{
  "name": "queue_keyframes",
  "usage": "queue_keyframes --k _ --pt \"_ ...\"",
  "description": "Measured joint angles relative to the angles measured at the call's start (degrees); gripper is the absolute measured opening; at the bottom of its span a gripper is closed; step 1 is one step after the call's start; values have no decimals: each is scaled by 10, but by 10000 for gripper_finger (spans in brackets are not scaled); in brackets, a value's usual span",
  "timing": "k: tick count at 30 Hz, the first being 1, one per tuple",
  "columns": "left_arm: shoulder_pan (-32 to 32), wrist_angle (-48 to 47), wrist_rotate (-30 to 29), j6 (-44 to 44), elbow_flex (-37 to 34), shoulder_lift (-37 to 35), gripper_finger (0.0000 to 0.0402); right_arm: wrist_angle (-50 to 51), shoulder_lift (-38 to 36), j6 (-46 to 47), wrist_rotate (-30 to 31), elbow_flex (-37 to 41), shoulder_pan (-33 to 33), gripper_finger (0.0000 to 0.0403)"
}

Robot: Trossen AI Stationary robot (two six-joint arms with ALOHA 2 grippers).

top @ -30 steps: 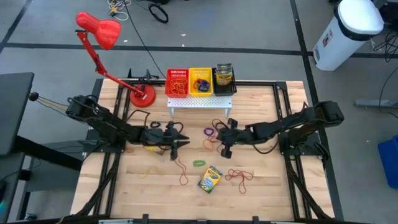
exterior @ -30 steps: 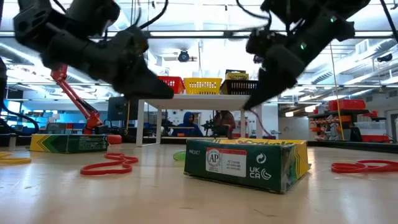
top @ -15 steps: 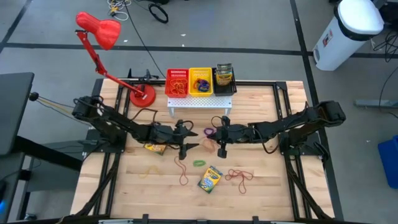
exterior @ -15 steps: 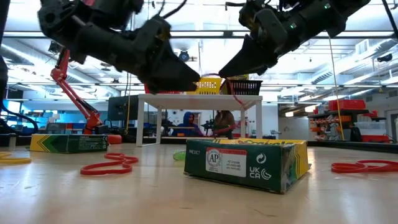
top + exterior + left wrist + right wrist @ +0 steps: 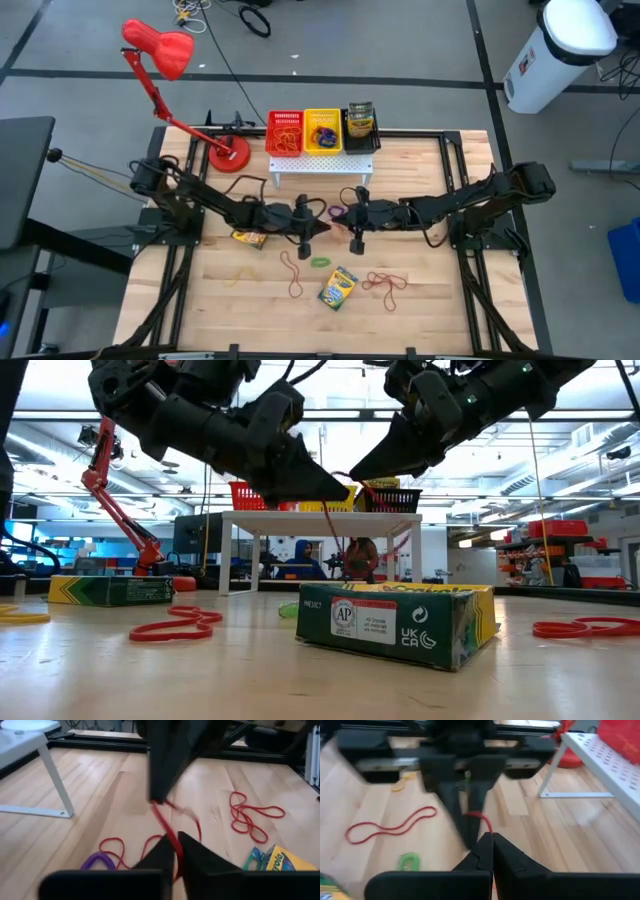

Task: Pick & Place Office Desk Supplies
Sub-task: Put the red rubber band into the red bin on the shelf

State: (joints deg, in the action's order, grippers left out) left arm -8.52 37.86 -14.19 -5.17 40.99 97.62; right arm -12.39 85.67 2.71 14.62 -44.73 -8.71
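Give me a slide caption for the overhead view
Left gripper and right gripper meet mid-table, both pinching a red rubber band, near a crayon box.

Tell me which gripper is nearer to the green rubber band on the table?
Left. The left gripper is just above-left of the green rubber band in the high view; the right gripper is farther, up and to its right.
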Motion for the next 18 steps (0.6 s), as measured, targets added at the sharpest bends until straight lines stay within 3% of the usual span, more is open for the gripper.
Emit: queue_keyframes --k 6,14,18 --pt "11 -54 -5 5 0 -48 5 -26 0 -4 14 0 -15 20" --pt "45 -184 -43 6 0 -186 4 -46 -5 -12 160 0 -44 139" --pt "81 -244 -44 20 15 -269 3 -40 -13 -17 161 0 -44 183"
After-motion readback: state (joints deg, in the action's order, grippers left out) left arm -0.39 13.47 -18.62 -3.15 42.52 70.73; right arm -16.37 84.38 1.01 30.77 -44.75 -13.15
